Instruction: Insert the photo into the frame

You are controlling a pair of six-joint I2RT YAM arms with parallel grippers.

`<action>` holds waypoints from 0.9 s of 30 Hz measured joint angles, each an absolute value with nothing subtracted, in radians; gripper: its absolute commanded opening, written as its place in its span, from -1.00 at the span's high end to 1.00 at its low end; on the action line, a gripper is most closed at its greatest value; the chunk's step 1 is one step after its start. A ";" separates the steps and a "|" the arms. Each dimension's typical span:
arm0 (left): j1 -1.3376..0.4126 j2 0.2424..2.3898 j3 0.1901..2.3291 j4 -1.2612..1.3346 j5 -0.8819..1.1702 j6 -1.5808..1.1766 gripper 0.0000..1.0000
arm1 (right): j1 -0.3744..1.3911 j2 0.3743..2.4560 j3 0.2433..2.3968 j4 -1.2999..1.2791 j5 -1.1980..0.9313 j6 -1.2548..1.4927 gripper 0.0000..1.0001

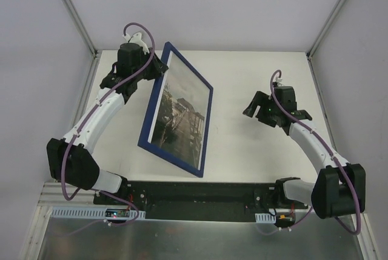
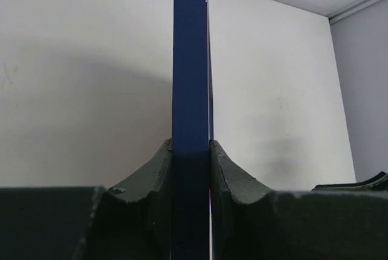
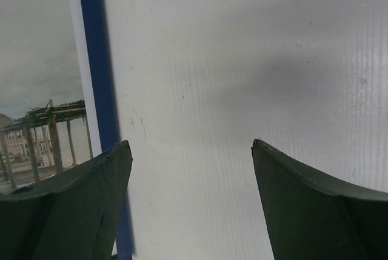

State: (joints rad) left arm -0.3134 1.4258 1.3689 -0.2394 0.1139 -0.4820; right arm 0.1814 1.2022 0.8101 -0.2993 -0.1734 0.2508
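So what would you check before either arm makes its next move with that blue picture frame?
1. Left gripper grips the frame: ok, its fingers are shut on both faces of the edge.
2. The photo sits inside the frame: ok, it shows within the navy border.
3. Frame's low edge rests on the table: cannot tell.
4. Right gripper is free: ok, it is open, empty and beside the frame without touching it.
5. Back of the frame is closed: cannot tell, it is hidden.
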 measured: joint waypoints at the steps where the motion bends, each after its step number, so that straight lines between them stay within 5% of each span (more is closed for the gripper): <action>1: -0.305 1.421 1.328 -0.194 0.122 -0.497 1.00 | 0.181 1.206 0.804 -0.293 -0.175 0.251 -0.64; 22: -0.243 1.693 0.848 0.538 0.348 -0.744 1.00 | 0.180 1.400 0.768 -0.093 -0.242 0.250 -0.80; 27: -0.226 1.773 0.831 0.636 0.411 -0.773 0.57 | 0.178 1.419 0.753 -0.052 -0.253 0.250 -0.84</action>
